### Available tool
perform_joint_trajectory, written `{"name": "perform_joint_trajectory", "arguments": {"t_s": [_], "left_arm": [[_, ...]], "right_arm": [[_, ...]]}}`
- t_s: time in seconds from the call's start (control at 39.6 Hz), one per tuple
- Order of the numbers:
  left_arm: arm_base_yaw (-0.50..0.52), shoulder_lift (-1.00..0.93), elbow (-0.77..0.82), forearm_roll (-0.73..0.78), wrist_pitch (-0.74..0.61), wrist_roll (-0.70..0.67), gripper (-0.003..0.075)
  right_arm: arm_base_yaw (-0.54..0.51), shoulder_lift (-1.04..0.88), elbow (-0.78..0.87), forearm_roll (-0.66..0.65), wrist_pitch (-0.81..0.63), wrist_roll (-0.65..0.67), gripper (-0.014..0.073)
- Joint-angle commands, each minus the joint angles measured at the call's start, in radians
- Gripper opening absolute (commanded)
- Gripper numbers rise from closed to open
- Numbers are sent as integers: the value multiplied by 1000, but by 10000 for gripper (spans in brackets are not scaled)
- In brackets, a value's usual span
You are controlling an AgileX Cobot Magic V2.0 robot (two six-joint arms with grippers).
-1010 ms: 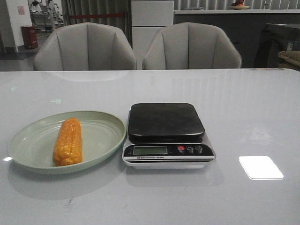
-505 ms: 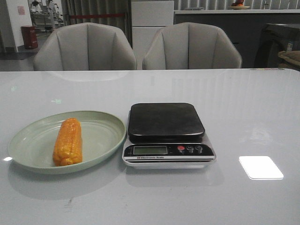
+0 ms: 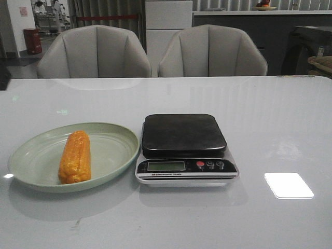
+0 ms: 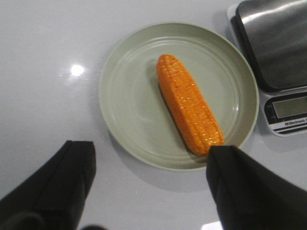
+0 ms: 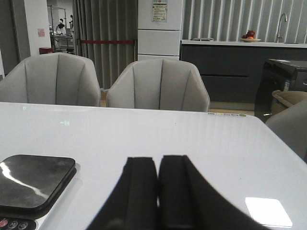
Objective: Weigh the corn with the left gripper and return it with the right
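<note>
The corn is a stubby orange-yellow cob lying lengthwise on a pale green plate at the table's left. It also shows in the left wrist view on the same plate. My left gripper hovers above the plate's near rim, open wide and empty; one finger sits just beyond the cob's end and the other is off the plate. My right gripper is shut and empty above the table, right of the scale. The scale's dark platform is bare.
The scale, with its display and buttons facing front, stands just right of the plate and almost touches it. Two grey chairs stand behind the table's far edge. A bright light patch lies on the table's right.
A small dark shape has come into the front view at the far left edge. The corn, plate and scale have not moved.
</note>
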Motion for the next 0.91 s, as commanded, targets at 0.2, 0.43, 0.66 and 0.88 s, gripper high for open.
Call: {"name": "perform_joint_trajectory", "arguments": {"t_s": [0.2, 0.43, 0.66, 0.88], "left_arm": [[-108, 222, -140, -31, -112, -50, 536], [-113, 404, -217, -33, -99, -84, 536], [-113, 538, -257, -33, -86, -105, 535], [-113, 579, -264, -53, -78, -105, 347]], "right_arm": [[-5, -16, 7, -12, -86, -4, 159], [-5, -16, 7, -12, -86, -4, 159], [-5, -16, 7, -12, -86, -4, 159], [-5, -16, 7, -12, -86, -4, 159]]}}
